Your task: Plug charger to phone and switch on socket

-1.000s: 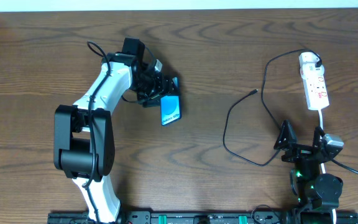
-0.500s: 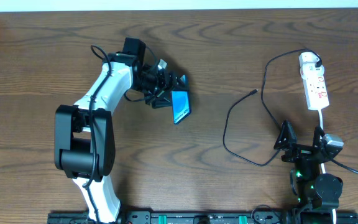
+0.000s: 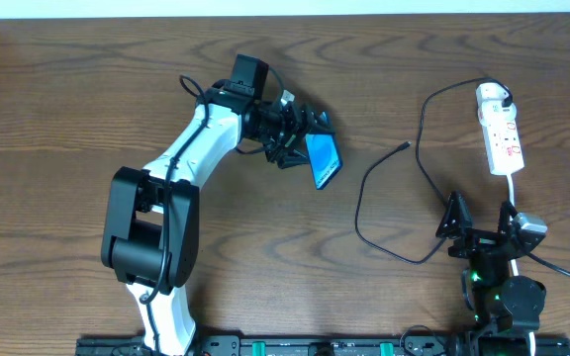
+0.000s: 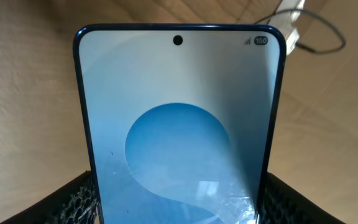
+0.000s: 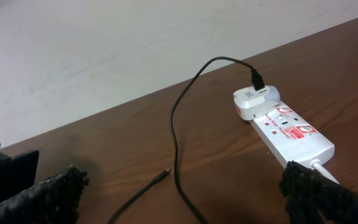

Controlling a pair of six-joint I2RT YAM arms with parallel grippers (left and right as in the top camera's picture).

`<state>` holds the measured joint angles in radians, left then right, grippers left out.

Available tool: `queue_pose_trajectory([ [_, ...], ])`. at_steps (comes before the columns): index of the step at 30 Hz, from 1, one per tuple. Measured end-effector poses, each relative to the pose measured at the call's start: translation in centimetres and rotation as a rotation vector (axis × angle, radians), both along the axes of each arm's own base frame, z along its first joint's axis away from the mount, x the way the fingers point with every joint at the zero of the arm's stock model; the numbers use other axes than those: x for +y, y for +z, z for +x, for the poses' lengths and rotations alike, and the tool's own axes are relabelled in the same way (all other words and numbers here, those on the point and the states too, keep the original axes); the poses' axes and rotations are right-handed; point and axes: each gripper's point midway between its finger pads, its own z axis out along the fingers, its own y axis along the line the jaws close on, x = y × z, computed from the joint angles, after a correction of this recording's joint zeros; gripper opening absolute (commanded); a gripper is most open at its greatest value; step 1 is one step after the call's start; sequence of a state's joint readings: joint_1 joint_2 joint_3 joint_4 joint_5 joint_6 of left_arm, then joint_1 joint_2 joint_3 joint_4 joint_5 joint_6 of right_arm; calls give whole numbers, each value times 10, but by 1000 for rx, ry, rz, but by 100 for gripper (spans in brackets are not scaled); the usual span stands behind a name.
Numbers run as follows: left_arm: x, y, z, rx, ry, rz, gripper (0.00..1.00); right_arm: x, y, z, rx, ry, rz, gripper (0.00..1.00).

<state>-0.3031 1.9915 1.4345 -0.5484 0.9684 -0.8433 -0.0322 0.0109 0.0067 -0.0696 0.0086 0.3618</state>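
Swinging right across the table [image 3: 67, 99], the left arm [image 3: 196, 148] has carried the phone [image 3: 325, 164] from left of centre toward the middle. The left gripper [image 3: 310, 148] is clamped on the phone's lower sides, with the phone lifted and tilted. The right gripper [image 3: 481, 220] hangs spread wide and empty, just below the socket [image 3: 501, 133]. The charger [image 3: 364, 208] loops loose on the wood, its tip [image 3: 405, 145] free and apart from the phone. The step looks like bringing the phone to the cable. Next, the right gripper must pinch the tip and line it up with the port.
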Motion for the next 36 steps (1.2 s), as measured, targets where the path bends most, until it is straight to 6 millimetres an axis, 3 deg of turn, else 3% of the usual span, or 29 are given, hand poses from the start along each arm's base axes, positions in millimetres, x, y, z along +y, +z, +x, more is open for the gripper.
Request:
queue_pose_trajectory([
  [14, -13, 21, -12, 201, 38, -129, 58, 0, 0, 0, 0, 0, 0, 99],
  [36, -16, 29, -16, 226, 19, -174, 59, 0, 0, 0, 0, 0, 0, 99],
])
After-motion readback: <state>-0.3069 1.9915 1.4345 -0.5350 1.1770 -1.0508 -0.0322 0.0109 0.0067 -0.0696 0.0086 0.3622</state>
